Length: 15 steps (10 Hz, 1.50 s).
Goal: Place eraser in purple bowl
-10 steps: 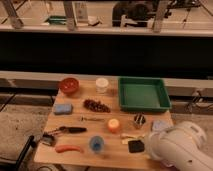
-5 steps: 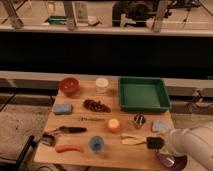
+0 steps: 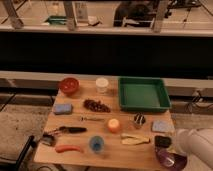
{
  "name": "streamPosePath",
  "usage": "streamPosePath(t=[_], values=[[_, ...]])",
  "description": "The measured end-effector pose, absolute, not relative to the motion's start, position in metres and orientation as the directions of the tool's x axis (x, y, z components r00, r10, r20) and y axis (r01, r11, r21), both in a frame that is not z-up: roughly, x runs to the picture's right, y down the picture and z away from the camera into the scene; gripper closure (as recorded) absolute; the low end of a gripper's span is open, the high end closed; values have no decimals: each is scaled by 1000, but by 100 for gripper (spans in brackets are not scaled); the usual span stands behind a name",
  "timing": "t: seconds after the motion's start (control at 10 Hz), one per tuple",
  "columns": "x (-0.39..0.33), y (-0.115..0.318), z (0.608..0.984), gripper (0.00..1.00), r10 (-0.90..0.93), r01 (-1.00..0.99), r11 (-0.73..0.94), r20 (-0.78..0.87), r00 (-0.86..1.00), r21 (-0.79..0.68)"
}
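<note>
The eraser (image 3: 161,141) is a small black block at the table's front right, just above the rim of the purple bowl (image 3: 169,160). It sits against the left end of my white arm, where the gripper (image 3: 171,143) is shut on it. The arm comes in from the lower right edge and hides part of the bowl's right side. The bowl stands at the table's front right corner.
A green tray (image 3: 144,94) stands at the back right, with a white cup (image 3: 102,84) and a red-orange bowl (image 3: 69,85) to its left. A banana (image 3: 134,140), an orange (image 3: 114,125) and a blue-grey sponge (image 3: 162,125) lie near the eraser. Further left are a black-handled tool (image 3: 70,130) and a blue cup (image 3: 96,145).
The arm has drawn back to the right and lower in the view, uncovering the purple bowl. The eraser has travelled right with it, from beside the banana to above the bowl's rim.
</note>
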<state>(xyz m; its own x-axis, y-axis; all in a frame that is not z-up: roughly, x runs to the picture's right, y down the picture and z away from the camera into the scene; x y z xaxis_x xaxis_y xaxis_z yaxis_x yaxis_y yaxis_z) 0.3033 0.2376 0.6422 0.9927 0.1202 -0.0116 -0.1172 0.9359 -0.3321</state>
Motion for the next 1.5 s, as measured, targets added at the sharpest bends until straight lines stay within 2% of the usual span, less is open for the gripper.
streamPosePath(t=[0.2, 0.4, 0.7, 0.9, 1.2, 1.3, 1.5], values=[[312, 244, 640, 100, 130, -134, 934, -33, 991, -332], [320, 251, 634, 93, 136, -145, 931, -50, 989, -334], [305, 250, 644, 61, 127, -129, 932, -26, 992, -338], [309, 253, 646, 42, 134, -137, 933, -33, 990, -333], [318, 268, 638, 35, 136, -140, 932, -37, 990, -335], [313, 264, 640, 26, 142, -146, 930, -35, 989, -338], [314, 264, 648, 26, 149, -153, 928, -39, 988, -340]])
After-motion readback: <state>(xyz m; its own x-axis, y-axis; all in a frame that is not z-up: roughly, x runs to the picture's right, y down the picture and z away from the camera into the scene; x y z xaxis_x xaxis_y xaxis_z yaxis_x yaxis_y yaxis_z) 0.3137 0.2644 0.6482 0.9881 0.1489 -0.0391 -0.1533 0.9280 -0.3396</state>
